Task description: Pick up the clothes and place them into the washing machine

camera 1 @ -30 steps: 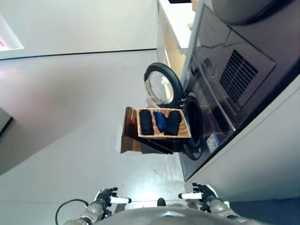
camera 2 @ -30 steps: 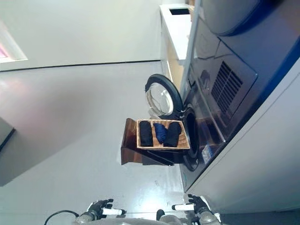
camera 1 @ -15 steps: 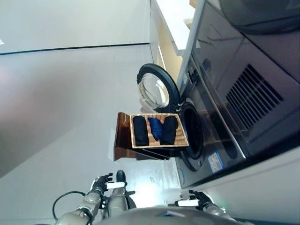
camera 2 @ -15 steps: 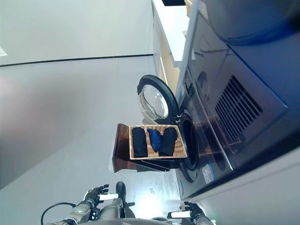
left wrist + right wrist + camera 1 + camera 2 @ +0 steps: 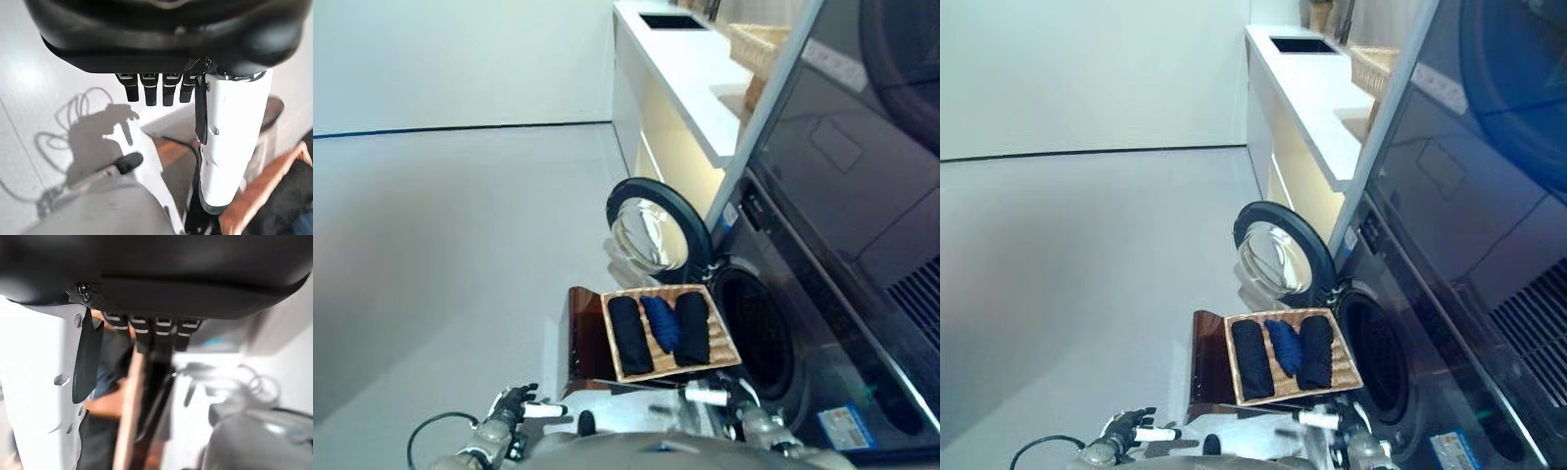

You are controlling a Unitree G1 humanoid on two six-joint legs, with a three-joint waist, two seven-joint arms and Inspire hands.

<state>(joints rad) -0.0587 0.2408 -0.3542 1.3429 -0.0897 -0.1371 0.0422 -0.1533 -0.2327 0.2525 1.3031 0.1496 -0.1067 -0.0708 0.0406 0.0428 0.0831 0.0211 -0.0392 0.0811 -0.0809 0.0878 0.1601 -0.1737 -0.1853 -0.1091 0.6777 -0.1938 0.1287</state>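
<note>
Three rolled clothes lie side by side in a flat wicker basket [image 5: 723, 343]: a black roll [image 5: 629, 335], a blue roll [image 5: 660, 323] and another black roll [image 5: 692, 328]. The basket rests on a brown stool [image 5: 582, 333] before the washing machine's open drum [image 5: 756, 333]; its round door [image 5: 651, 227] is swung out. My left hand [image 5: 509, 405] hangs low, left of the stool, open and empty. My right hand [image 5: 724, 396] sits just under the basket's near edge, open and empty. The basket's edge [image 5: 128, 396] shows past its fingers in the right wrist view.
The dark washing machine front [image 5: 842, 225] fills the right side. A white counter [image 5: 690, 69] with a sink and a wicker basket [image 5: 759, 44] runs along the wall behind it. Pale floor [image 5: 440, 255] spreads to the left.
The whole picture has shifted, so the camera has moved; the basket now shows lower and nearer my hands. The clothes lie as before and both hands stay empty.
</note>
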